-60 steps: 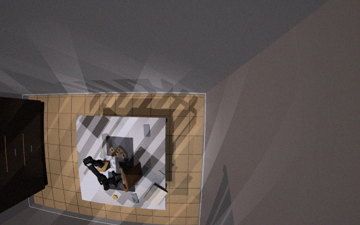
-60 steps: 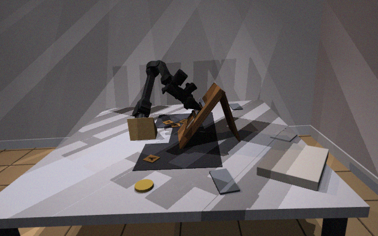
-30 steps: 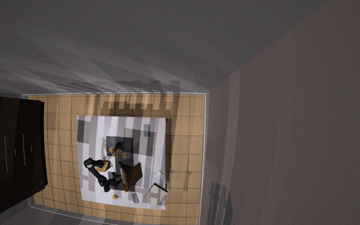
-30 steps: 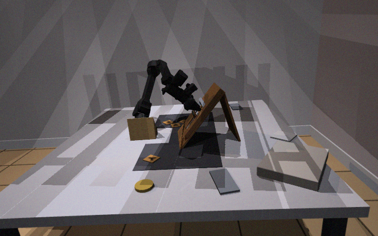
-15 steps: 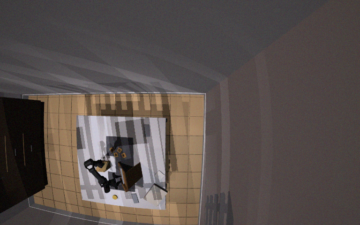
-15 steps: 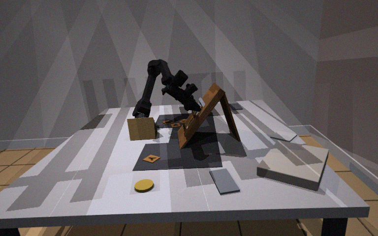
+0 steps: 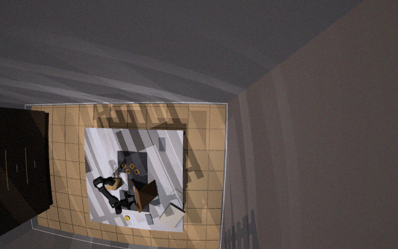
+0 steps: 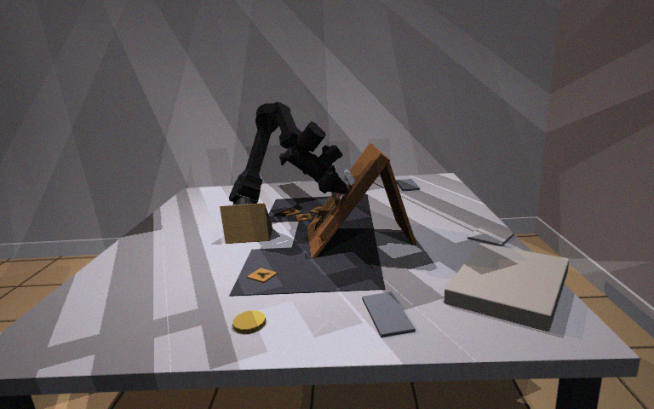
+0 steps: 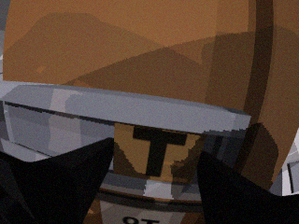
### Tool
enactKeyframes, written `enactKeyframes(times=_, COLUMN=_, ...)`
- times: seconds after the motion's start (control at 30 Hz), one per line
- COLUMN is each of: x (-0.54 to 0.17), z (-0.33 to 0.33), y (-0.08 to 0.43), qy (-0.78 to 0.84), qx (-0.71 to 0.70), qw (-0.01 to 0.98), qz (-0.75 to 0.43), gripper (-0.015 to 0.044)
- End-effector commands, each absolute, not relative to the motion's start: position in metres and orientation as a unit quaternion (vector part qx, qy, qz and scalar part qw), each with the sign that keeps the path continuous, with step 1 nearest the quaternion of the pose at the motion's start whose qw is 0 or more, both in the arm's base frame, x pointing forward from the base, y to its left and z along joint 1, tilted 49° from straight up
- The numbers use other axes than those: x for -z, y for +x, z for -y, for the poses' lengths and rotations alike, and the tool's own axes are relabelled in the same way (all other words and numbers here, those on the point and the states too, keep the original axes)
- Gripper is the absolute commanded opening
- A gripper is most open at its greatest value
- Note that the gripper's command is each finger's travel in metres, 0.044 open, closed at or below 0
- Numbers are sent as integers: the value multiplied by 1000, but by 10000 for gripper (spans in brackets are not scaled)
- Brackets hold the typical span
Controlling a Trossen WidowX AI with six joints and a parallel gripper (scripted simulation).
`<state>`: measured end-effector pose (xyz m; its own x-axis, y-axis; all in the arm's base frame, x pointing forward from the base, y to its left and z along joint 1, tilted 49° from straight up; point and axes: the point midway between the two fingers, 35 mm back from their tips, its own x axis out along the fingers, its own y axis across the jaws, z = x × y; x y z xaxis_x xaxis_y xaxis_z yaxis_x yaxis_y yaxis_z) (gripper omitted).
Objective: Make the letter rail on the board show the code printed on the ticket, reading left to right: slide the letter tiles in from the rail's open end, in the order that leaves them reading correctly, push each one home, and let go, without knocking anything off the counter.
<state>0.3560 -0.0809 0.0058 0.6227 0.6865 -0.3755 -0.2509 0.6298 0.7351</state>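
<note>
Currently, counter [image 7: 102, 140] [image 8: 192, 356]: pale surface bearing everything around the board.
Board [image 7: 148, 193] [image 8: 357, 198] [image 9: 131, 42]: wooden, propped at a slant; the landmark here.
Arm [image 7: 107, 195] [image 8: 260, 149]: black, reaching to the board's sloping face.
Rail [image 7: 134, 192] [image 8: 348, 176] [image 9: 140, 103]: grey, across the board's face.
Claw [image 7: 133, 198] [image 8: 345, 188] [image 9: 157, 151]: closed on the T tile, one finger either side.
Ticket [image 9: 140, 215]: below the rail on the board, mostly cut off; a T shows, the full code cannot be read.
Loose tiles [image 7: 131, 166] [image 8: 303, 216]: four beyond the board's far end; a lone tile [image 8: 261, 274] before its near end.
T tile [image 9: 159, 149]: upright-reading, in the board's rail; whether fully home, I cannot tell.
Handling: likely seating or release; press along the rail until it stops, open evenly, then back straight off the slope so neither finger drags the tile.
</note>
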Motion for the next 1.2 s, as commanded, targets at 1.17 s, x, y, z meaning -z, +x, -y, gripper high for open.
enactKeyframes(times=1.17, x=-16, z=106, y=334, qy=327, qx=-282, qw=839, qz=-332, gripper=295)
